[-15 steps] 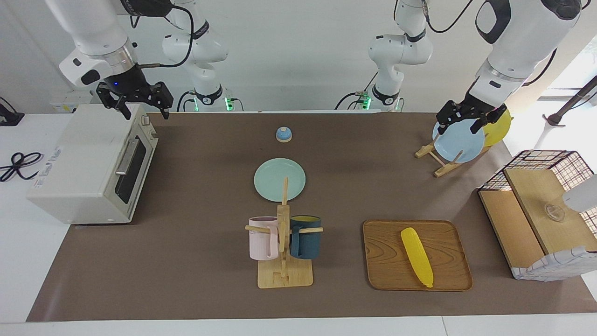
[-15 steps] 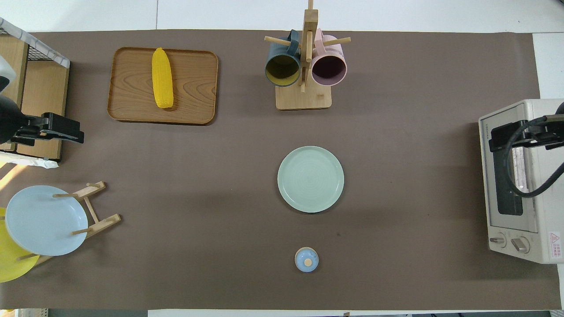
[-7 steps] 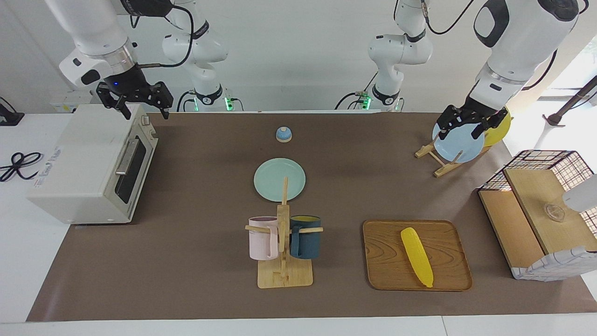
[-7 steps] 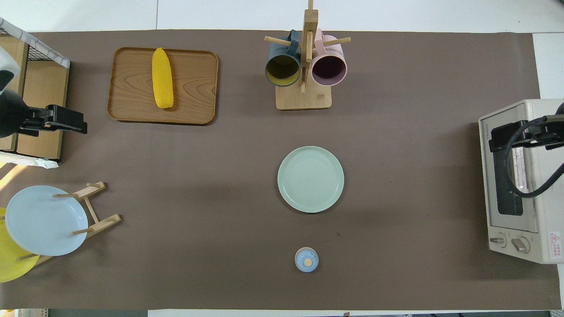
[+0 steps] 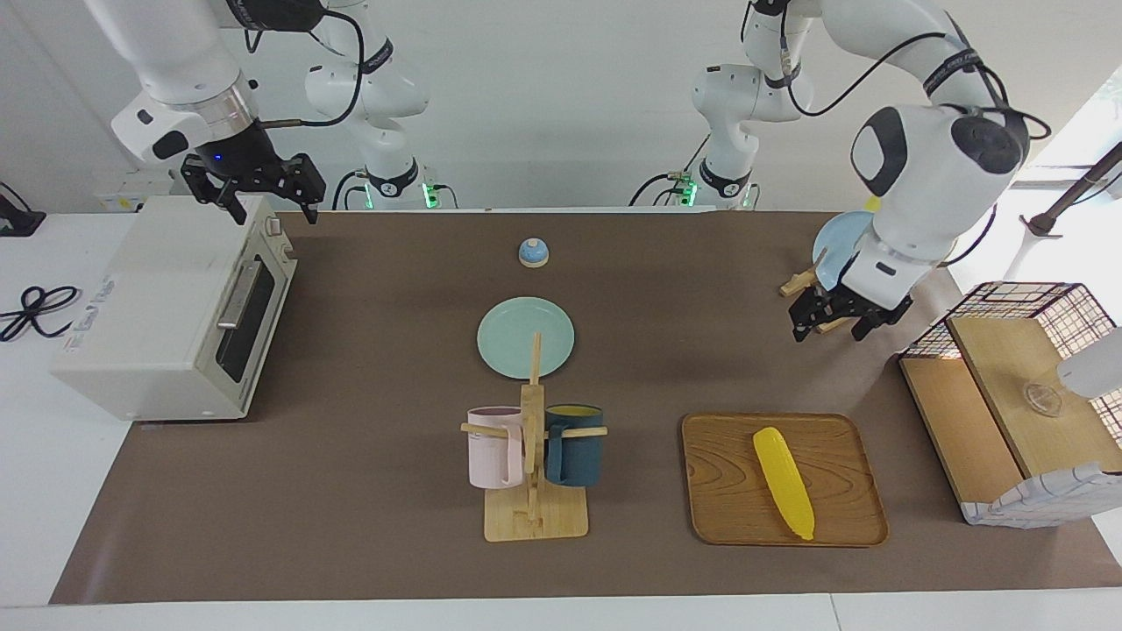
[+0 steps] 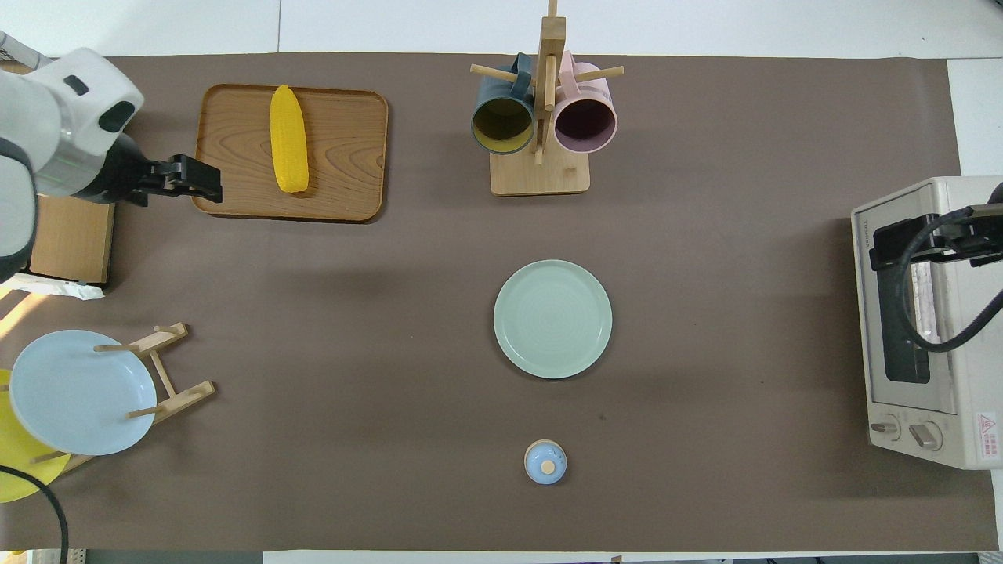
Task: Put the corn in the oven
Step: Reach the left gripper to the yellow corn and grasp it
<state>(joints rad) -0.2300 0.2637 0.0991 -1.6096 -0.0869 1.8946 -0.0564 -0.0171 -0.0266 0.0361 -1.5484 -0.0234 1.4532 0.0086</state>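
on the brown worktop [image 5: 368, 526] the corn [image 5: 783, 481] lies untouched on its wooden tray [image 5: 727, 491], oven [image 5: 166, 307] door shut. the left gripper [image 5: 834, 322], open and empty, has swung from the plate rack [image 5: 811, 282] toward the tray, probably starting the pickup. the right gripper [image 5: 254, 188] waits, open and empty, over the oven.

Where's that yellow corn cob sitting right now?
The corn lies on the wooden tray toward the left arm's end of the table, beside the mug rack.

Left arm hides most of yellow plate [image 6: 16, 478].
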